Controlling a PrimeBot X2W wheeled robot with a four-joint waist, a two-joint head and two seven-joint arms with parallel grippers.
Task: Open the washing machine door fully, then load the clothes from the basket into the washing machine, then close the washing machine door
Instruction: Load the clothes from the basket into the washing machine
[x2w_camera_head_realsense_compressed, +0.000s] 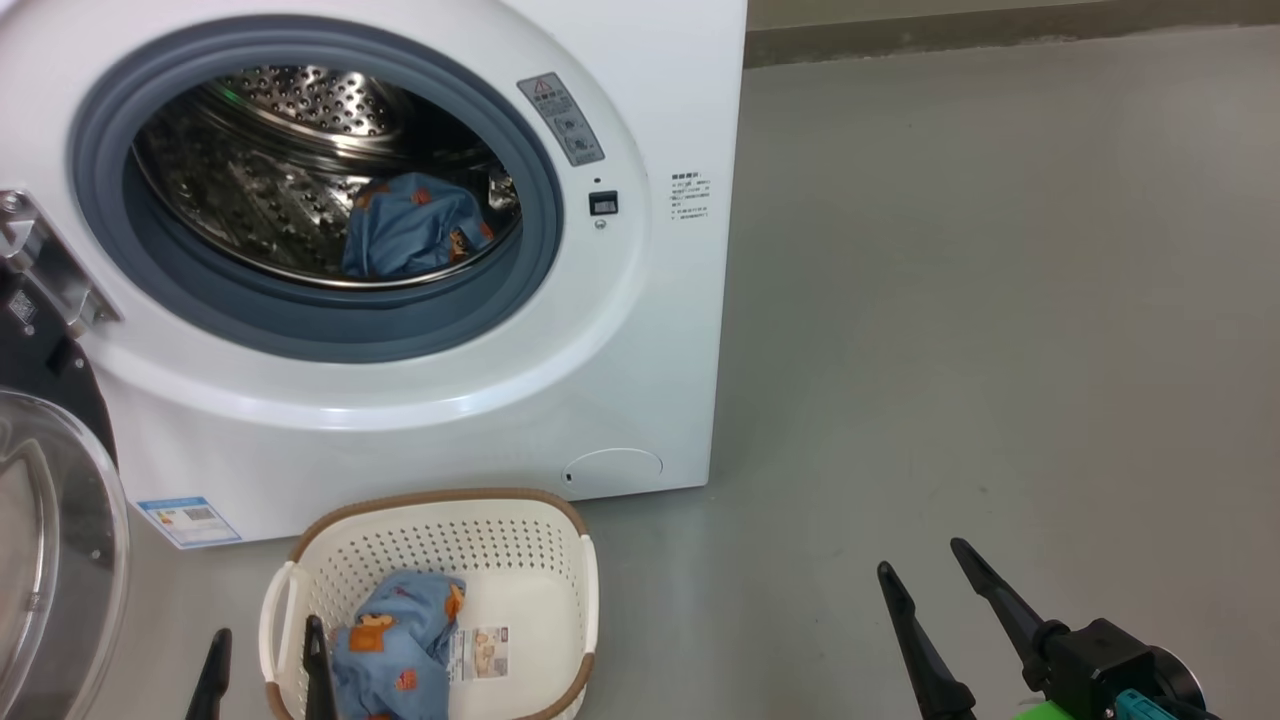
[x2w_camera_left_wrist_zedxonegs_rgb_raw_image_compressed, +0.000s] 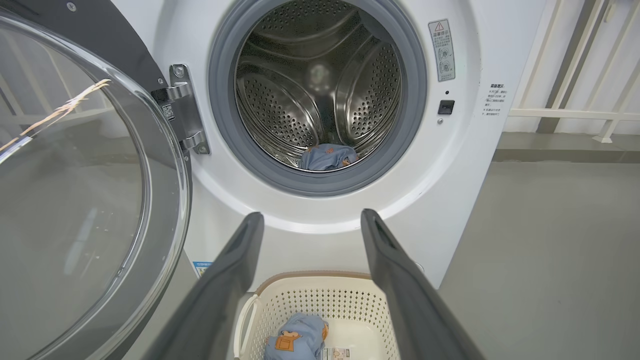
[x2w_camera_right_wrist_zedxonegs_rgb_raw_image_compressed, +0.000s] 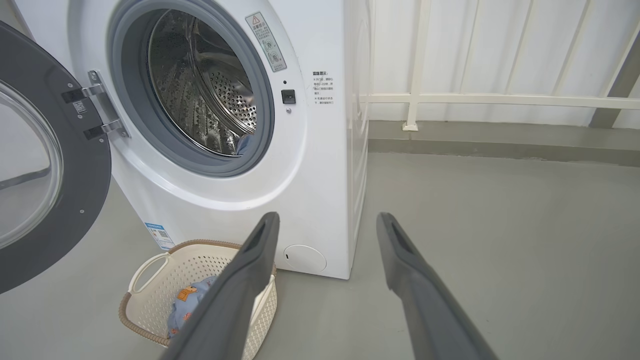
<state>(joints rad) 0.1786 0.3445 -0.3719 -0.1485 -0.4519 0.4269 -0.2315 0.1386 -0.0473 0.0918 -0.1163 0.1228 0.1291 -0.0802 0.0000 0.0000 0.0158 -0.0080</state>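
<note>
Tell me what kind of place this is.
Probably a laundry corner, perhaps on a balcony or in a utility area. A white front-loading washing machine stands on a bare grey floor, a perforated basket holding clothes sits before it, and a white railing runs behind.

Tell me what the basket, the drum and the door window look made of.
The basket looks like matte cream moulded plastic: even rows of punched holes; its brown rim looks woven, perhaps moulded too. The drum looks like polished steel: perforated, with mirror-like reflections. The door window is clear and glossy, glass or plastic; see-through with highlights.
</note>
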